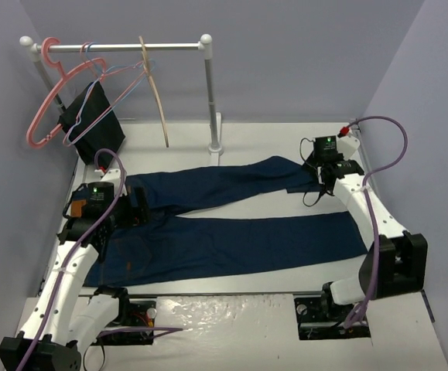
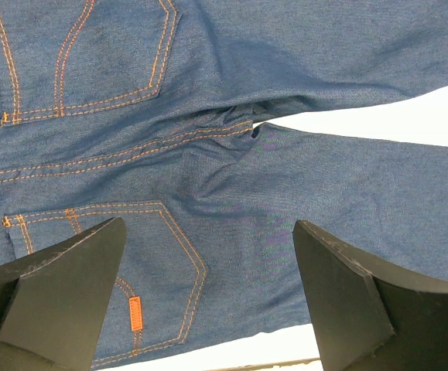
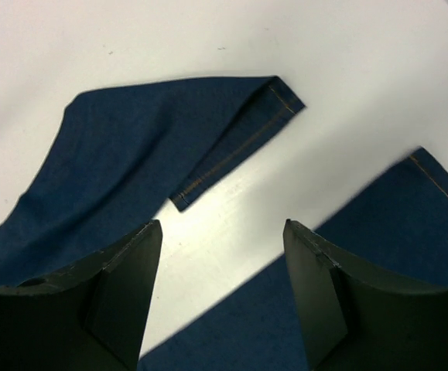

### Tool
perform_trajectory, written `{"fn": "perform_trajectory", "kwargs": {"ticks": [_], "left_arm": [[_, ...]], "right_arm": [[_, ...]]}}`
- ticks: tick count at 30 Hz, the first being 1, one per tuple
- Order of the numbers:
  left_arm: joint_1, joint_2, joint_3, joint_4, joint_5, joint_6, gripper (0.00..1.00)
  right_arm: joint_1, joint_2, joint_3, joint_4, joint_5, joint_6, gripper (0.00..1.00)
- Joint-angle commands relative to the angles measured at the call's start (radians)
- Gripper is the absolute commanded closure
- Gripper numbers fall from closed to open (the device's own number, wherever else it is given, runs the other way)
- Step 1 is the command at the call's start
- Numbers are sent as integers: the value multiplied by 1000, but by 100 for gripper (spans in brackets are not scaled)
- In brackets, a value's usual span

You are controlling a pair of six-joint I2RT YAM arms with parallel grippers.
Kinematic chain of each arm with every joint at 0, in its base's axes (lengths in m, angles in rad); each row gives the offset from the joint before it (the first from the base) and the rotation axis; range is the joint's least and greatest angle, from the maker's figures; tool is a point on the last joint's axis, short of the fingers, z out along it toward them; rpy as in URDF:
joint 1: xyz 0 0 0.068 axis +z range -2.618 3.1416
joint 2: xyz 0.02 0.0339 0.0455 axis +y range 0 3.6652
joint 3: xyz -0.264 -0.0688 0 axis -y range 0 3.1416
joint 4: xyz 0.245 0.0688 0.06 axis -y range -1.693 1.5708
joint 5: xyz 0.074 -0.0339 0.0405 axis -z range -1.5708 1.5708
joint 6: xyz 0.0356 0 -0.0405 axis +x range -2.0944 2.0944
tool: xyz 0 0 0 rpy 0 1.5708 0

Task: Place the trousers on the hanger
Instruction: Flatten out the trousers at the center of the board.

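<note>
From above, the trousers (image 1: 231, 224) lie flat across the table (image 1: 285, 143), waist toward the left, both legs stretching right with a wedge of bare white surface between them. The wooden hanger (image 1: 159, 97) hangs at the back from a white rail (image 1: 115, 47), well apart from the denim. Beside it on the same rail hang a pink hanger (image 1: 44, 108), some thin wire hangers (image 1: 115, 77) and a black cloth (image 1: 92, 122). The rail's upright post (image 1: 210, 100) stands just behind the upper leg. The left arm reaches forward from its base, and the left gripper (image 1: 135, 205) is poised over the seat of the trousers. The right arm bends up and back toward the far right, its right gripper (image 1: 319, 175) above the end of the upper leg. In the left wrist view the left gripper (image 2: 208, 232) stands wide apart and empty over the trousers (image 2: 285, 178). The crotch seam, where the legs fork, lies just ahead, and a back pocket (image 2: 154, 263) with a small orange tab (image 2: 135, 313) lies between the fingers. In the right wrist view the right gripper (image 3: 222, 228) also stands apart, holding nothing, over bare table (image 3: 131, 39). One hemmed leg end of the trousers (image 3: 146, 147) lies ahead to the left, and the other leg crosses under the right finger.
</note>
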Motion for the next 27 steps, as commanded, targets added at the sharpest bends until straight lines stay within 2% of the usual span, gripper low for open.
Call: {"fn": "perform_trajectory", "kwargs": {"ticks": [1, 4, 9, 16, 22, 27], "left_arm": [[-3, 2, 14, 39, -12, 11, 12], [-4, 1, 14, 36, -13, 11, 13], [-3, 10, 18, 24, -35, 11, 12], [-3, 16, 15, 30, -26, 13, 13], [-4, 25, 14, 32, -16, 13, 12], [-3, 27, 14, 33, -13, 14, 13]], "right_arm": [[-91, 145, 85, 140, -95, -66, 39], [-135, 254, 139, 173, -121, -140, 39], [-230, 409, 257, 195, -400, -400, 42], [-271, 544, 372, 225, -590, -624, 35], [-271, 637, 444, 212, -694, -736, 33], [-271, 694, 456, 210, -726, -747, 32]]}}
